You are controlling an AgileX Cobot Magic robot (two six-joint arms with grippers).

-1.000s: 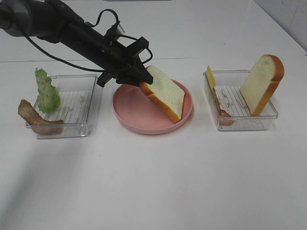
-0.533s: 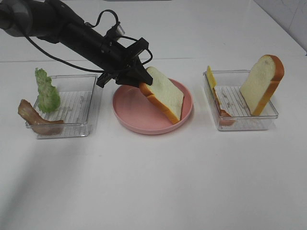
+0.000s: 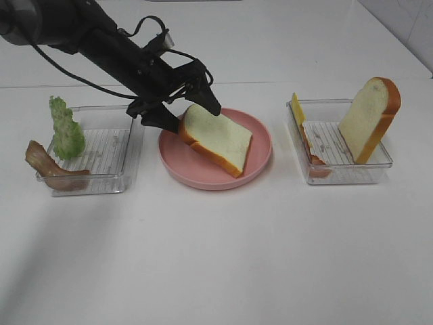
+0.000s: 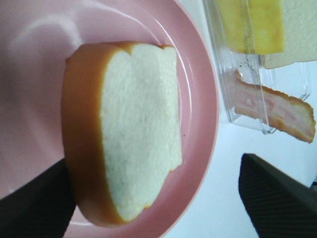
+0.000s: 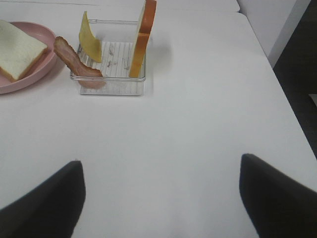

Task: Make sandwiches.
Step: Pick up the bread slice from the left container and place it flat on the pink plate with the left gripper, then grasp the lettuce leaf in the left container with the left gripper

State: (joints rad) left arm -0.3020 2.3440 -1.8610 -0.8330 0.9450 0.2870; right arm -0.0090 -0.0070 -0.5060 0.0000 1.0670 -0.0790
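Note:
One white bread slice (image 3: 218, 139) with orange-brown crust lies on the round pink plate (image 3: 203, 179). My left gripper (image 3: 191, 116) hangs over the slice's back left end, open, one finger on each side of it. In the left wrist view the bread slice (image 4: 136, 129) rests on the plate (image 4: 200, 94) between the dark fingers (image 4: 34, 203), nothing gripping it. My right gripper (image 5: 161, 198) is out of the high view; its own camera shows it open above bare table.
The left clear tray (image 3: 101, 152) holds green lettuce (image 3: 66, 128) and a bacon strip (image 3: 49, 169). In the right clear tray (image 3: 345, 175) stand a second bread slice (image 3: 369, 118), yellow cheese (image 3: 298, 108) and bacon (image 3: 315, 160). The table's front is white.
The left gripper has opened and let go of the bread slice. The slice has dropped from a steep tilt to a lower one on the plate. The right arm has not moved.

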